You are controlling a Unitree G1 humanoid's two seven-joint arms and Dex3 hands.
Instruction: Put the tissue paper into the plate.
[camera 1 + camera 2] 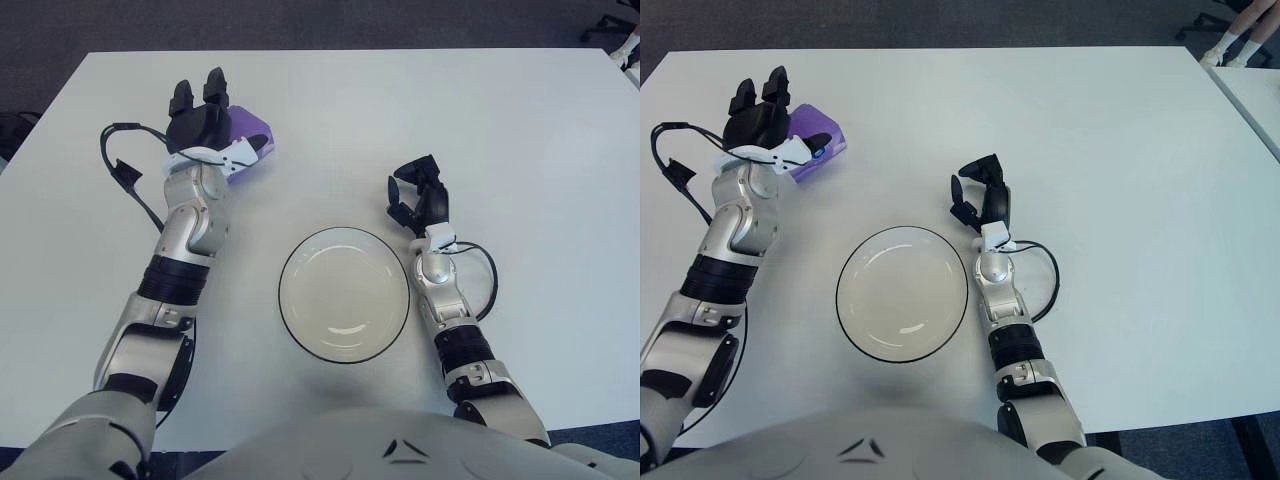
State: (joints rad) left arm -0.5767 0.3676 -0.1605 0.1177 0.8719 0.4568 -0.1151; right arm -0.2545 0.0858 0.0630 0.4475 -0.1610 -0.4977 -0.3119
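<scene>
A purple tissue pack (252,132) lies on the white table (400,110) at the back left. My left hand (205,112) is right over its left part, two fingers (214,86) stretched out and pointing away from me, the thumb (256,148) held above the pack's near side. The fingers are not closed around the pack, and most of it shows to the right of the palm. A white plate with a dark rim (286,262) stands empty at the table's near centre. My right hand (415,195) shows just right of the plate, fingers loosely bent and holding nothing.
A black cable (122,165) loops off my left forearm over the table's left side, and another (488,272) off my right wrist. Dark carpet lies beyond the far edge. A second table's corner (1252,95) shows at the far right.
</scene>
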